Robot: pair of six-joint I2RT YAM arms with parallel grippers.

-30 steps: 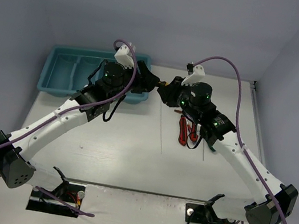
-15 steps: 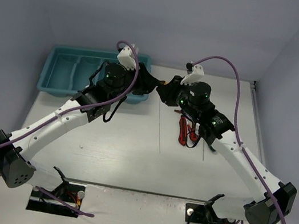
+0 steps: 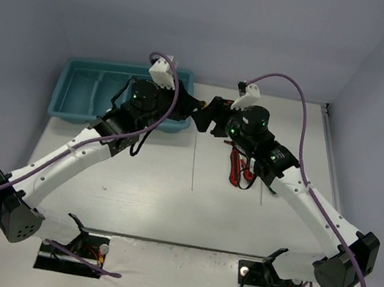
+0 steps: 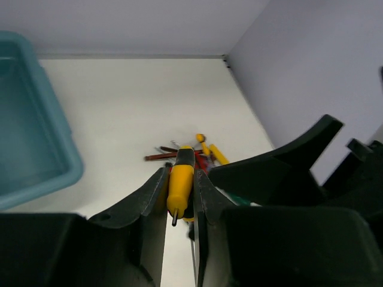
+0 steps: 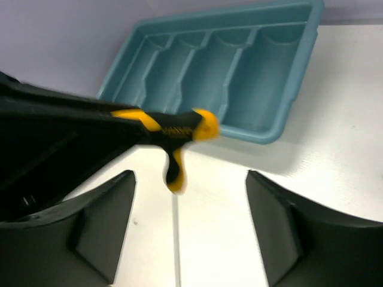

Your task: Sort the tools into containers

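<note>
Tray (image 3: 82,88) far left, compartments facing up | left gripper (image 4: 179,197) clamped tight on yellow screwdriver (image 5: 170,128), aloft just right of tray, likely to carry it across | right gripper (image 5: 188,179) jaws wide, holding nothing, placed as for a handover | red pliers (image 3: 240,168) on table, right.

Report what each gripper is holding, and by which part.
The left gripper pinches the thin yellow-and-black-handled screwdriver across its yellow handle. The right gripper stands open and holds nothing.
</note>
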